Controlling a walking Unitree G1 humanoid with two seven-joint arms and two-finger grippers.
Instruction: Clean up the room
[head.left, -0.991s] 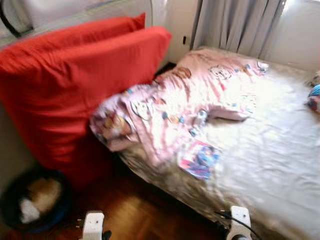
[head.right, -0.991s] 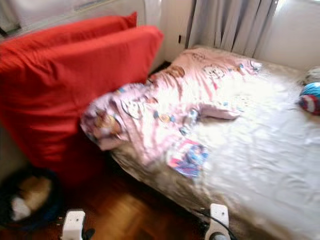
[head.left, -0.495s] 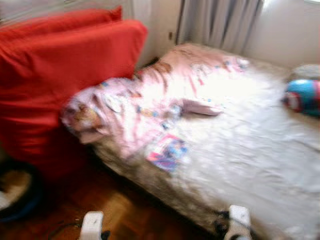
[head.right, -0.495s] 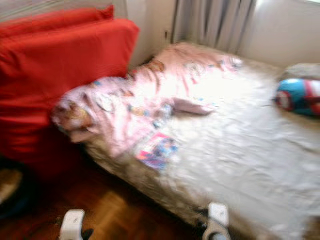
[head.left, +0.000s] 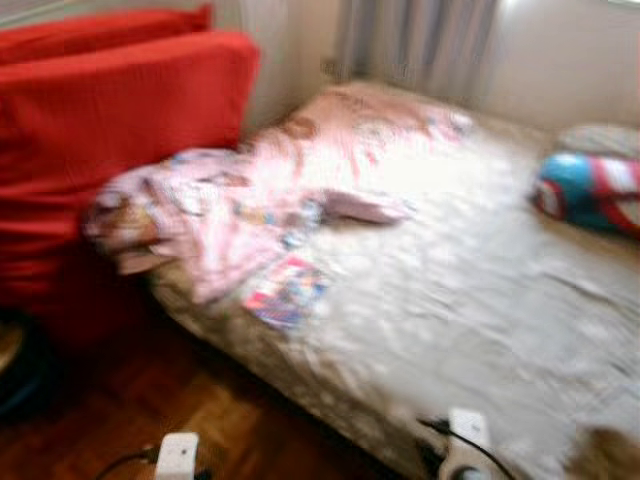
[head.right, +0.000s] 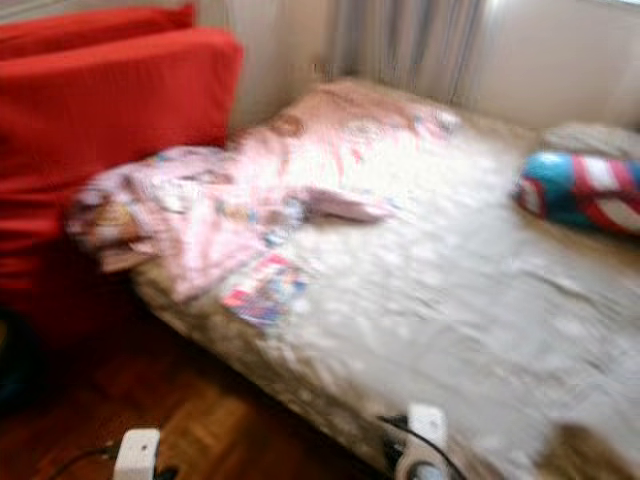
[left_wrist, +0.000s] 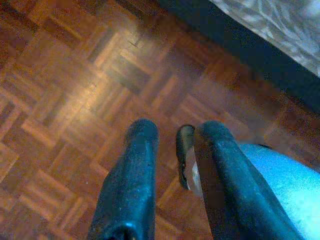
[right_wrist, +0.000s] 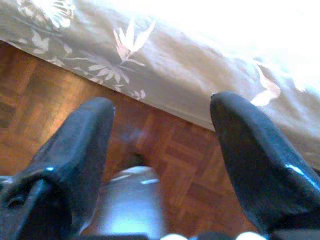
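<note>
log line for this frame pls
phase: approaching bed | left gripper: low over floor, jaws open, empty | right gripper: by bed edge, jaws open, empty | on bed: pink blanket, booklet

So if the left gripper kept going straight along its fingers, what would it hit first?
Probably the wooden parquet floor: the left gripper, holding nothing, points down at bare boards beside the bed.

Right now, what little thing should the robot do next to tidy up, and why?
Probably step closer to the bed and stop: both arms hang low over the wooden floor, and the colourful booklet beside the rumpled pink blanket looks out of reach.
</note>
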